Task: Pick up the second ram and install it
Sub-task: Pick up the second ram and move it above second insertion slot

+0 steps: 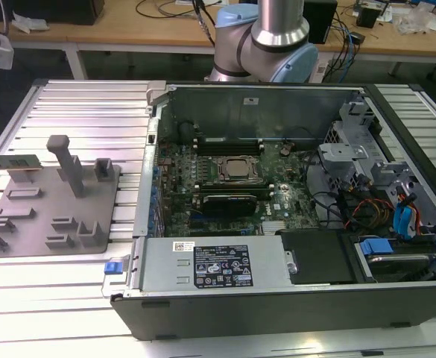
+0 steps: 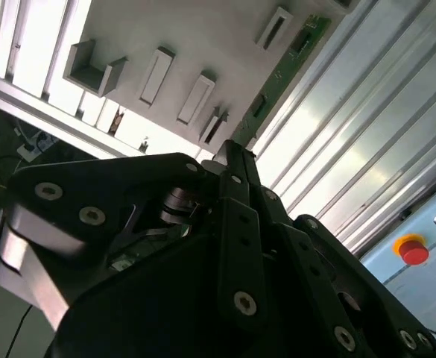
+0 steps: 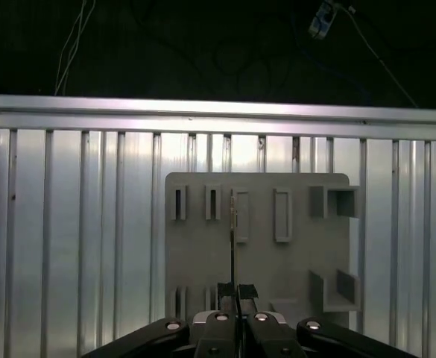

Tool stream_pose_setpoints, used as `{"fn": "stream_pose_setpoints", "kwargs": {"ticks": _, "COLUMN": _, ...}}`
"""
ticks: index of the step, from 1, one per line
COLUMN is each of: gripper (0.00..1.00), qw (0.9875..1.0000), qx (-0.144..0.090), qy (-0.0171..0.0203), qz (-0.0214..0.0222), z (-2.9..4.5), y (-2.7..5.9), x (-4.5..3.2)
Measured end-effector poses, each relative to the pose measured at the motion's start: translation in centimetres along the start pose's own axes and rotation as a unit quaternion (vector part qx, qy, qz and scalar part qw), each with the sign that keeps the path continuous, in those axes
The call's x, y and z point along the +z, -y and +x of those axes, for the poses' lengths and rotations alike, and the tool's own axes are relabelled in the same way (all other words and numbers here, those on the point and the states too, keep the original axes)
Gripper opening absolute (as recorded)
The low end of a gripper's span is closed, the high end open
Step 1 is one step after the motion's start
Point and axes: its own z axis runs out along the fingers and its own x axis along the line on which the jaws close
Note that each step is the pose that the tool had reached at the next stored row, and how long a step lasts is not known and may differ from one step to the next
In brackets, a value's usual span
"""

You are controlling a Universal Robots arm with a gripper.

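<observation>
1. Hand (image 3: 236,288) pinches the ram (image 3: 232,231) by one end, at the grey fixture (image 3: 195,261).
2. Pick-up step, I judge. Installing calls for squaring it over a free slot (image 1: 229,140).

Harsh white glare on ribbed tabletop (image 1: 46,298), darkness beyond

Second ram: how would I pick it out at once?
To the exterior view's left of the open computer case lies the grey fixture. Over its far edge the gripper pinches the second ram: a thin green stick, unlike the grey blocks around it.
</observation>
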Motion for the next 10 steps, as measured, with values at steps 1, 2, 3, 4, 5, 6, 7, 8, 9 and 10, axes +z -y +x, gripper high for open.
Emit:
{"fn": "stream_pose_setpoints", "kwargs": {"ticks": 1, "gripper": 0.09, "qw": 1.0, "qx": 0.0, "qy": 0.0004, "qz": 0.0, "z": -0.01, "y": -0.01, "x": -0.21}}
{"fn": "stream_pose_setpoints", "kwargs": {"ticks": 2, "gripper": 0.09, "qw": 1.0, "qx": 0.0, "qy": 0.001, "qz": 0.0001, "z": -0.02, "y": -0.01, "x": -0.5}}
{"fn": "stream_pose_setpoints", "kwargs": {"ticks": 3, "gripper": 0.09, "qw": 1.0, "qx": 0.0, "qy": 0.0013, "qz": 0.0001, "z": -0.02, "y": -0.02, "x": -0.75}}
{"fn": "stream_pose_setpoints", "kwargs": {"ticks": 4, "gripper": 0.09, "qw": 1.0, "qx": 0.001, "qy": 0.0015, "qz": 0.0001, "z": -0.03, "y": -0.03, "x": -1.01}}
{"fn": "stream_pose_setpoints", "kwargs": {"ticks": 5, "gripper": 0.09, "qw": 1.0, "qx": 0.001, "qy": 0.0016, "qz": 0.0001, "z": -0.04, "y": -0.04, "x": -1.24}}
{"fn": "stream_pose_setpoints", "kwargs": {"ticks": 6, "gripper": 0.09, "qw": 1.0, "qx": 0.001, "qy": 0.002, "qz": 0.0002, "z": -0.05, "y": -0.05, "x": -1.58}}
{"fn": "stream_pose_setpoints", "kwargs": {"ticks": 7, "gripper": 0.09, "qw": 1.0, "qx": 0.001, "qy": 0.0028, "qz": 0.0002, "z": -0.07, "y": -0.06, "x": -2.0}}
{"fn": "stream_pose_setpoints", "kwargs": {"ticks": 8, "gripper": 0.09, "qw": 1.0, "qx": 0.001, "qy": 0.0035, "qz": 0.0003, "z": -0.08, "y": -0.07, "x": -2.39}}
{"fn": "stream_pose_setpoints", "kwargs": {"ticks": 9, "gripper": 0.09, "qw": 1.0, "qx": 0.001, "qy": 0.004, "qz": 0.0004, "z": -0.08, "y": -0.07, "x": -2.62}}
{"fn": "stream_pose_setpoints", "kwargs": {"ticks": 10, "gripper": 0.09, "qw": 1.0, "qx": 0.001, "qy": 0.0045, "qz": 0.0005, "z": -0.09, "y": -0.09, "x": -2.81}}
